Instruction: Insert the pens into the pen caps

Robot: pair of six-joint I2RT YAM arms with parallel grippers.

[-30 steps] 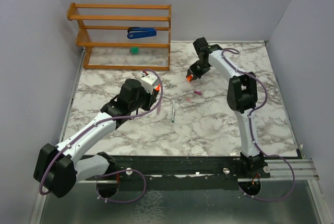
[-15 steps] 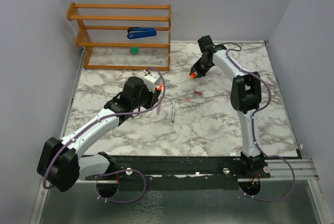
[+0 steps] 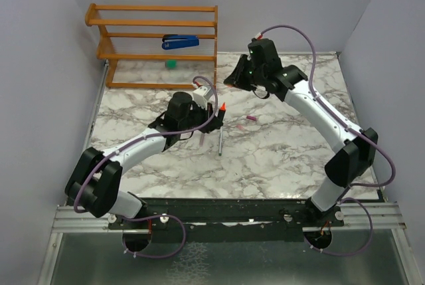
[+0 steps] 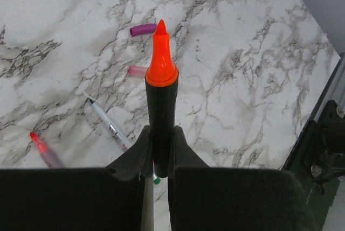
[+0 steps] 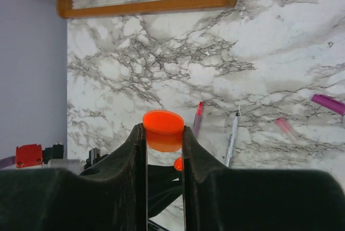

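My left gripper is shut on the black marker, whose orange tip points up and away; in the top view the left gripper holds it above mid-table. My right gripper is shut on the chunky orange cap, open end outward, just above the marker's tip. In the top view the right gripper hangs up and to the right of the marker tip. On the marble lie the grey pen, pink pen, purple cap and pink cap.
A wooden rack stands at the back left, with a blue stapler-like object on its shelf and a small green object below. Lilac walls close in the left, right and back sides of the table.
The right arm has lifted the orange cap off the table and swung it left and higher. The left arm has moved right, bringing the marker's tip up toward the cap.
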